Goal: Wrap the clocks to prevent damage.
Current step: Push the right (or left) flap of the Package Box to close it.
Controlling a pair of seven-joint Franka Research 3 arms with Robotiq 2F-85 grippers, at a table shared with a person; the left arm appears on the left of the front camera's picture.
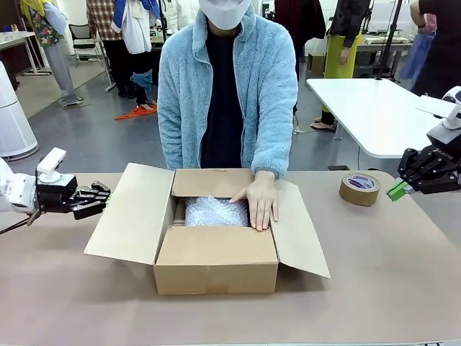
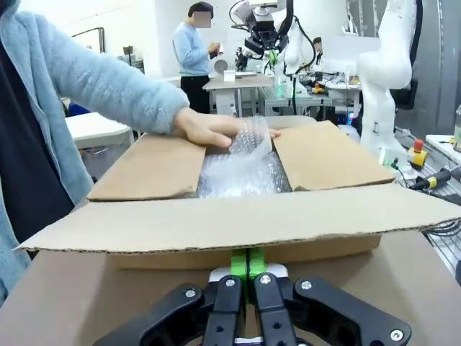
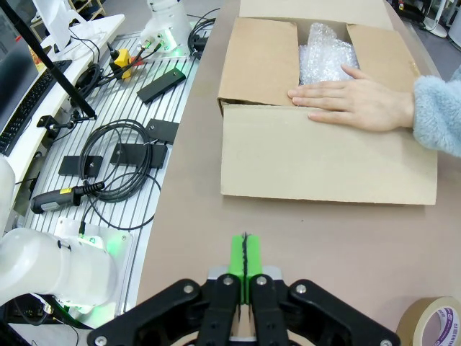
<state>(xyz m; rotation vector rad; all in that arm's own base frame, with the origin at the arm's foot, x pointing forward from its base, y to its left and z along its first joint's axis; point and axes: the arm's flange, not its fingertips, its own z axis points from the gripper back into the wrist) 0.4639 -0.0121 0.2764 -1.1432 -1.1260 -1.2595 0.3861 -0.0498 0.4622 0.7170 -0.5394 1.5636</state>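
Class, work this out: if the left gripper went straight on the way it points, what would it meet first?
Most likely the spread box flap, just ahead of the shut left gripper; its exact height against the flap is unclear.

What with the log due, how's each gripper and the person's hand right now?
Left gripper: closed, empty.
Right gripper: closed, empty.
Person's hand: flat on the bubble wrap.

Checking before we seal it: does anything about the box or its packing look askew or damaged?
Nothing stands out. The cardboard box sits open and undamaged, bubble wrap inside with the person's hand resting at its edge, and the tape roll lies flat on the table.
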